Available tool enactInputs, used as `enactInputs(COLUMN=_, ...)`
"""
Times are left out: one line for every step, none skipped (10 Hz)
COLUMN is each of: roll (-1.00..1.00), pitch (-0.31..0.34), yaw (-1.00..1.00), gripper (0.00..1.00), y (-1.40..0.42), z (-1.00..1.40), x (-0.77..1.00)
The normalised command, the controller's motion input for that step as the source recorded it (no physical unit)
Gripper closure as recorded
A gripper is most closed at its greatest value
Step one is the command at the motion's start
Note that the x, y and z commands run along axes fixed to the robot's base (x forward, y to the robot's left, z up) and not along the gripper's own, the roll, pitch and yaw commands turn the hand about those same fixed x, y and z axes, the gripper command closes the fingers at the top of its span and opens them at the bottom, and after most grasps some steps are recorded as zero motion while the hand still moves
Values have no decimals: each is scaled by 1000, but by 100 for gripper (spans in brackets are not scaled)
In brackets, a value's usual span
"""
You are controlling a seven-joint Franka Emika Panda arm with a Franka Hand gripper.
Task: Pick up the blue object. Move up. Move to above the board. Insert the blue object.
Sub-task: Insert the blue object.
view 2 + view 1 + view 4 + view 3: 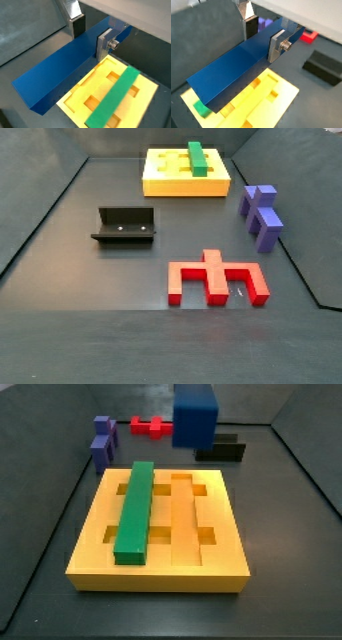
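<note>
Wrist views: blue object (228, 70) between claw (261, 36) fingers.

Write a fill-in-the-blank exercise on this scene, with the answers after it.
1. The gripper is shut on the ____ bar.
2. The green bar lies in a groove of the ____ board.
3. The red piece lies on the floor beside the ____ stepped block.
4. The held bar hangs ____ the board.

Missing words: blue; yellow; purple; above
</note>
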Motion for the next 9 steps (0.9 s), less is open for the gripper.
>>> enactInputs(roll=121, pitch=-47, yaw=-17, gripper=100, y=-254, z=-1000, x=223)
enactInputs(roll=97, pitch=-110, yaw=0, gripper=100, y=-269, z=-1000, x=34)
enactInputs(roll=106, pitch=-154, yaw=0, gripper=100, y=-297, z=-943, x=-11)
enactInputs(roll=141, pitch=-164, yaw=0, gripper=100, y=-294, z=-886, x=-66)
enactInputs(roll=54, pitch=-137, yaw=0, gripper=100, y=-140, z=-734, x=-49)
enactInputs(roll=1, pitch=-167, yaw=0, gripper=100, y=-60, z=-563, x=-80)
enactInputs(roll=0, pitch=-159, yaw=0, gripper=100, y=-40, z=-577, x=-49)
enactInputs(roll=0, pitch=-146, yaw=0, gripper=100, y=-26, z=-389, x=-103)
enactInputs(roll=0, pitch=-14, yaw=0, gripper=100, y=0, z=-183, x=-34)
